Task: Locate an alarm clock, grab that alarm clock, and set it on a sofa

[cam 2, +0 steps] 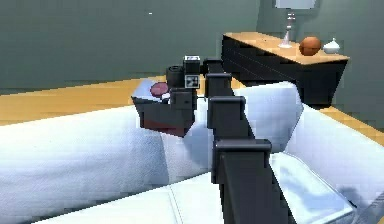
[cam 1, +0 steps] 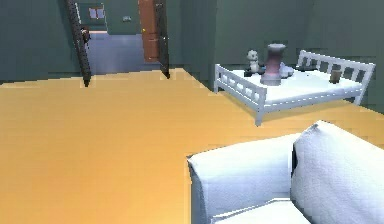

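1. An orange floor runs from the robot to dark grey-green walls.
2. A white sofa spans the lower part of the arm side view. Its end also fills the forward view's lower right corner.
3. A white bed stands near the forward view's right edge, beyond the sofa. On it are a pinkish-mauve vase and, just beside that, a small pale figure.
4. A dark dresser stands against the wall at the arm side view's upper right, behind the sofa.
5. The arm rises from the arm side view's bottom edge and reaches out over the sofa's seat toward its back. Two white markers sit at its far end.
6. A doorway opens at the forward view's upper left, with a brown door on its right side.
7. A red block, dark and boxy with a round pink spot on its pale top, sits at the sofa's back edge, directly at the gripper's far end and to its left.
   - The gripper's dark body overlaps the block's upper right side.
   - Whether the block rests on the sofa's back or hangs clear of it cannot be told.
   - So I cannot tell whether the gripper holds it, and the state of the jaws cannot be told either.
8. On the dresser stand a lamp, an orange ball and a white bowl, close together.
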Controlling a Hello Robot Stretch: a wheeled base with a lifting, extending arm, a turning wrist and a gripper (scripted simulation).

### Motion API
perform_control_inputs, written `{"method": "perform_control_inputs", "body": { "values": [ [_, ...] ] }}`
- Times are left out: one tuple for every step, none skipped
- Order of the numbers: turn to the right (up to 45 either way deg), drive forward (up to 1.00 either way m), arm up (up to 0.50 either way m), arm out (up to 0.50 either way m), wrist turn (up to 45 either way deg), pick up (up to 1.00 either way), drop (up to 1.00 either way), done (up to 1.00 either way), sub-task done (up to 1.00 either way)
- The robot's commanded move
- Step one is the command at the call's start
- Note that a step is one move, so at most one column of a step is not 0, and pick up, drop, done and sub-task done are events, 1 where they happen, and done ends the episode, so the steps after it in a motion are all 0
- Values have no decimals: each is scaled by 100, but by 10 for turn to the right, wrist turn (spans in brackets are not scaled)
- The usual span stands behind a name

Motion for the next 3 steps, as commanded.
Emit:
{"method": "perform_control_inputs", "body": {
  "values": [
    [0, 0, -50, 0, 0, 0, 0, 0, 0],
    [0, 0, 0, 0, 0, 0, 100, 0, 0],
    [0, 0, 0, -10, 0, 0, 0, 0, 0]
  ]
}}
